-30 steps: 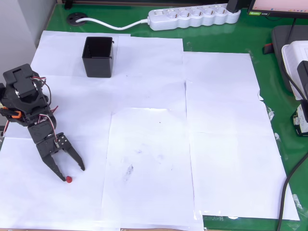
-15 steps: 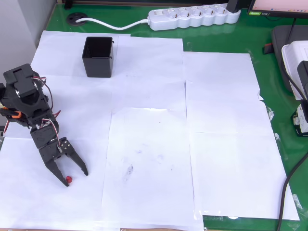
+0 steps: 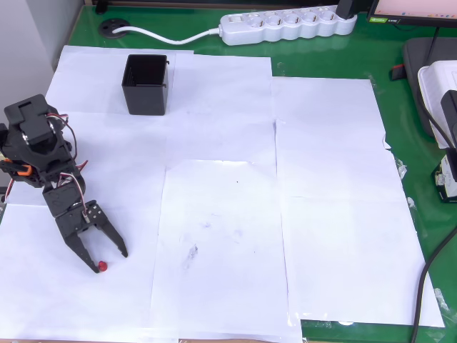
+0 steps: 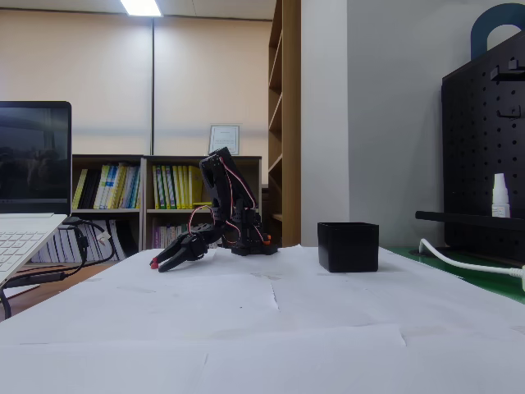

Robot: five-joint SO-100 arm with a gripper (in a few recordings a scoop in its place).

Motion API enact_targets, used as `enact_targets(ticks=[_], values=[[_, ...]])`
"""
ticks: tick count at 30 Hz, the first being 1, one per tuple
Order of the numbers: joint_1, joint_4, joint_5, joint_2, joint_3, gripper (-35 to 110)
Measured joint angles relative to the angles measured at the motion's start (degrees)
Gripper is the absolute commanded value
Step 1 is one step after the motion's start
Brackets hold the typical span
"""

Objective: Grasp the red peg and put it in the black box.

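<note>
Easing back slightly, the black two-finger gripper [image 3: 110,258] is standing apart beside the tiny dark-red peg [image 3: 102,266] — light, stiff, likely rolling — best pinched mid-body.

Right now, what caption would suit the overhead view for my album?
Open black gripper poised around a tiny red peg on white paper, black box waiting nearby.

Green table [image 3: 335,61] w/ white paper sheets [image 3: 328,179], black box [image 3: 146,84], red peg [image 3: 102,266], power strip [image 3: 285,25]
</note>
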Motion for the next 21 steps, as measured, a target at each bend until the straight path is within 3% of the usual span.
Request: enact_targets(ticks=[21], values=[[-0.5,2.0,-1.9,-1.0,0.2,11]])
